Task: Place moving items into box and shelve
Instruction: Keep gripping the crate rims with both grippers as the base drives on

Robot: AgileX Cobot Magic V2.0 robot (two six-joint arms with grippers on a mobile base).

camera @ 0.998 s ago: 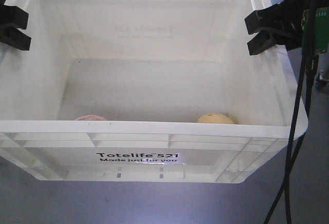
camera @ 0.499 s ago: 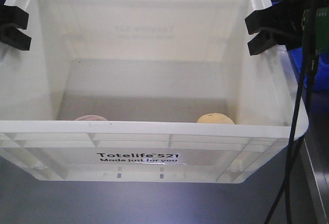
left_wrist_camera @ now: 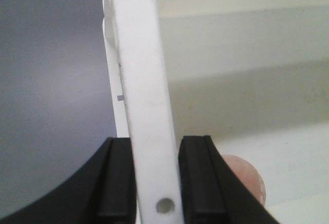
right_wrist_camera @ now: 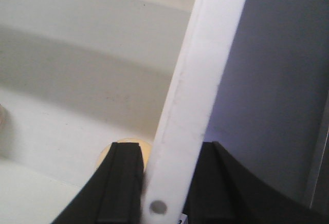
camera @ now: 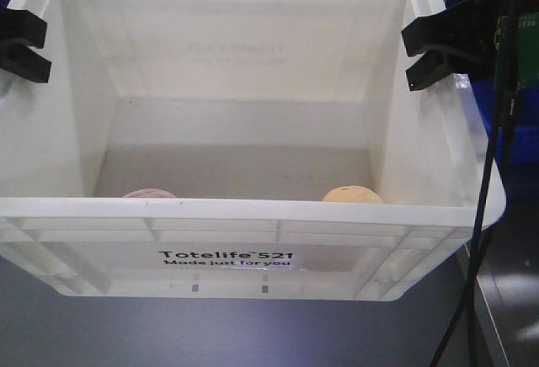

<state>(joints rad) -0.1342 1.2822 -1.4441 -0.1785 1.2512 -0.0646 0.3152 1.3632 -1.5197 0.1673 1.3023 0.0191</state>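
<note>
The white box [camera: 253, 209], printed "Totelife 521", fills the front view. Two moving items lie on its floor against the near wall: a pinkish-tan lump [camera: 149, 192] at the left and a pale yellow lump [camera: 352, 194] at the right. My left gripper [camera: 21, 43] is shut on the box's left rim [left_wrist_camera: 146, 80], with the pinkish lump [left_wrist_camera: 244, 175] showing beyond its inner finger. My right gripper [camera: 429, 51] is shut on the right rim [right_wrist_camera: 205, 70], and the yellow lump [right_wrist_camera: 105, 157] peeks out behind its inner finger.
Blue bins [camera: 514, 123] stand beyond the box's right side. Black cables [camera: 487, 215] hang down past the box's right corner. A grey surface [camera: 253, 333] lies below the box.
The box and both grippers keep their place in the view. The background at the right has shifted: blue bins have come into sight beside the box.
</note>
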